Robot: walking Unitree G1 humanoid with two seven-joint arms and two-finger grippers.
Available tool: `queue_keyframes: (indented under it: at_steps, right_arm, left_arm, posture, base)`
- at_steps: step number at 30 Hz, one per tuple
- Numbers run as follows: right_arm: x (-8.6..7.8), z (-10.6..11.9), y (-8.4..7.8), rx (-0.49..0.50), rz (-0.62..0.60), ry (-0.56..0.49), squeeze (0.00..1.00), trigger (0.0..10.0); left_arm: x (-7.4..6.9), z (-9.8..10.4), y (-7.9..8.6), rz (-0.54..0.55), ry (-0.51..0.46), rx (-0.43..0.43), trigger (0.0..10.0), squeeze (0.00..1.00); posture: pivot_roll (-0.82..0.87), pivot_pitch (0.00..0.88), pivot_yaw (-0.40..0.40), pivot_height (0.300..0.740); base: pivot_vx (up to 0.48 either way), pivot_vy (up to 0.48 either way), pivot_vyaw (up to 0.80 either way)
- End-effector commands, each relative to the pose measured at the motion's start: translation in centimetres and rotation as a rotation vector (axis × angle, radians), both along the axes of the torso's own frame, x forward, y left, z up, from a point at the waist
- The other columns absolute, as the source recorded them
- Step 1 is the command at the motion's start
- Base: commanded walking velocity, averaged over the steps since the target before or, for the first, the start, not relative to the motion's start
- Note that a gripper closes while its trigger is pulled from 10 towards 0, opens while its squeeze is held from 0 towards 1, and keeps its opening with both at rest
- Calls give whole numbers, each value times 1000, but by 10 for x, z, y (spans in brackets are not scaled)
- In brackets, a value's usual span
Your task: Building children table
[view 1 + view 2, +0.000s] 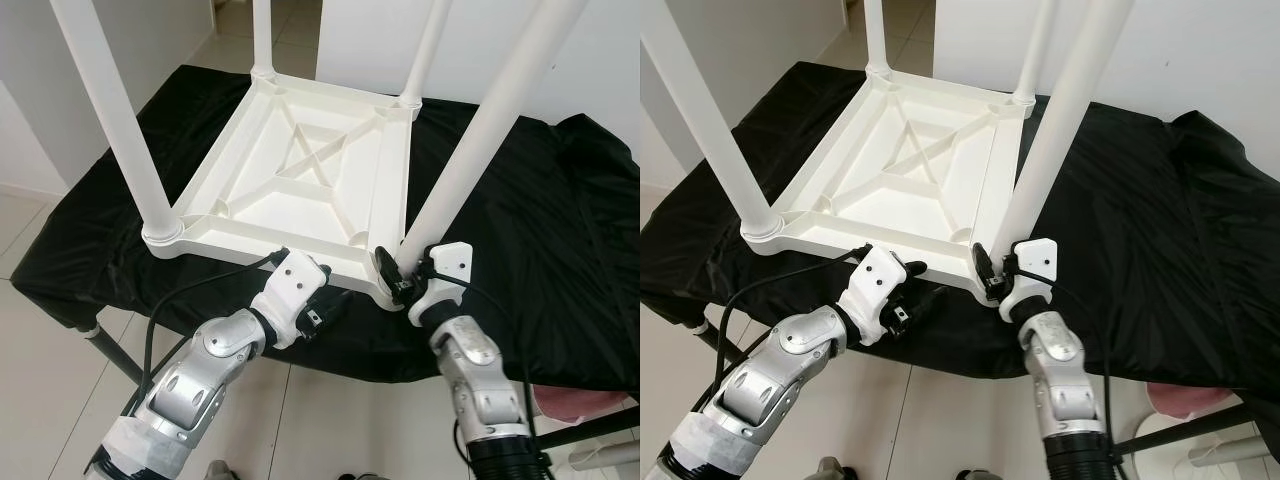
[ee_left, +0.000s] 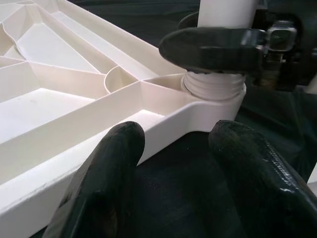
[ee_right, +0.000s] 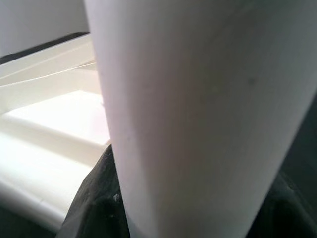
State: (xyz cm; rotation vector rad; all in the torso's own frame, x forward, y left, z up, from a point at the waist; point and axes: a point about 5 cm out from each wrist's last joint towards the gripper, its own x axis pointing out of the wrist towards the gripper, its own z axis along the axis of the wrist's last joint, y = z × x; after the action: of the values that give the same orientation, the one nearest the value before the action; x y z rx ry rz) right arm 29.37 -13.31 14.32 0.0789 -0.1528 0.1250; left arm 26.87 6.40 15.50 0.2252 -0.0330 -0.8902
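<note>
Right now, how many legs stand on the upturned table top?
4. One leg at the near left corner, one at the far left, one at the far right, one at the near right, held by the right gripper.

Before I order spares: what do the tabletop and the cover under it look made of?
Tabletop: apparently moulded plastic, matte white, judging by its cast ribs and threaded leg socket. Cover: thin black sheet, maybe fabric or plastic film; it wrinkles and shines faintly.
</note>
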Motion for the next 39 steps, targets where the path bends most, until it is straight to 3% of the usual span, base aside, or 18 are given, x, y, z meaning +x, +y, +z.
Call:
queue_keyframes:
  at_steps: [1,6,12,20,21,35,36,39]
  right_arm:
    - [-1,-12,-8,44,-114,77,0,10000]
    - [-1,-8,11,40,-106,68,0,10000]
    - [-2,-8,5,13,-156,78,0,10000]
    - [-1,-7,14,19,-137,79,0,10000]
    - [0,-6,13,21,-134,77,1000,10000]
    - [-7,-9,0,-40,-41,46,1000,10000]
    - [-9,-10,-2,-42,-23,45,0,10000]
    - [-11,-13,-9,-62,38,40,0,10000]
  left_arm:
    - [-5,0,-2,-59,6,11,10000,0]
    - [-1,2,-2,-52,6,7,10000,0]
    - [-1,3,-4,-59,3,3,10000,0]
    - [-1,3,-4,-57,-2,5,10000,0]
    - [-1,3,-4,-56,-3,3,10000,0]
    - [1,3,-4,-25,-22,1,10000,0]
    - [1,4,-3,-24,-24,1,10000,0]
    - [3,4,-1,-15,-28,2,10000,0]
  posture:
    - [23,135,-41,740]
    - [17,134,-31,740]
    - [15,134,-30,740]
    - [19,130,-38,740]
    - [18,129,-41,740]
    - [22,127,-53,740]
    - [23,124,-54,740]
    - [23,118,-55,740]
  base:
    - [0,0,0]
    - [0,0,0]
    - [0,0,0]
    - [0,0,0]
    - [0,0,0]
    - [0,0,0]
    - [0,0,0]
    - [0,0,0]
